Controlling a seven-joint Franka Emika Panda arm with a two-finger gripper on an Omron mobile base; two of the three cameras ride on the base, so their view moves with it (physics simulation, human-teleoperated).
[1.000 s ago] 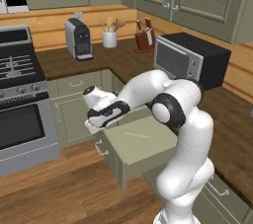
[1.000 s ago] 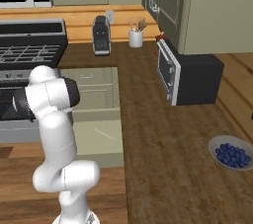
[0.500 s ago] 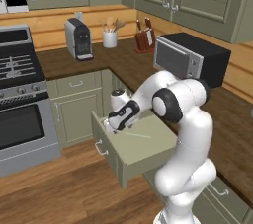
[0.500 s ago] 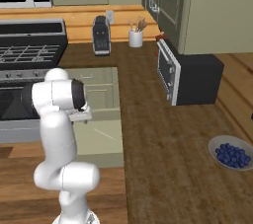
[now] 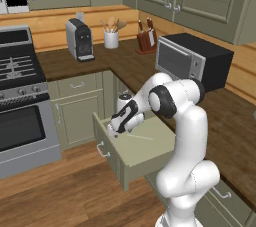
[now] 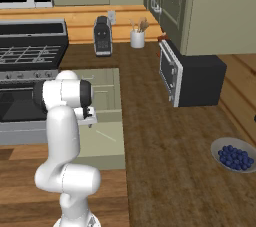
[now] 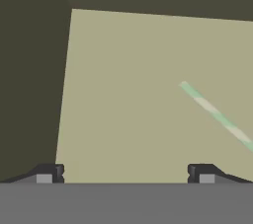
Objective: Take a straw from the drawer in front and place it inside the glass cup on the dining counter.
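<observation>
Hand view shows the gripper (image 7: pixel 123 173) spread wide and empty, pointing down at the floor of the open drawer (image 7: pixel 123 70). The straw (image 7: pixel 217 115) lies flat on that floor, ahead of the fingertips and off toward the right-hand finger, untouched.

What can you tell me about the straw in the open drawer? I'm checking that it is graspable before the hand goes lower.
The straw is a very thin, straight stick, banded pale green and whitish in the hand view, plain pale in the left base view. It lies flat on the floor of the open drawer, slanted across it, touching nothing else. The gripper hangs above the drawer with its jaws wide open, and the straw lies off to one side of them, not between the fingertips.
</observation>
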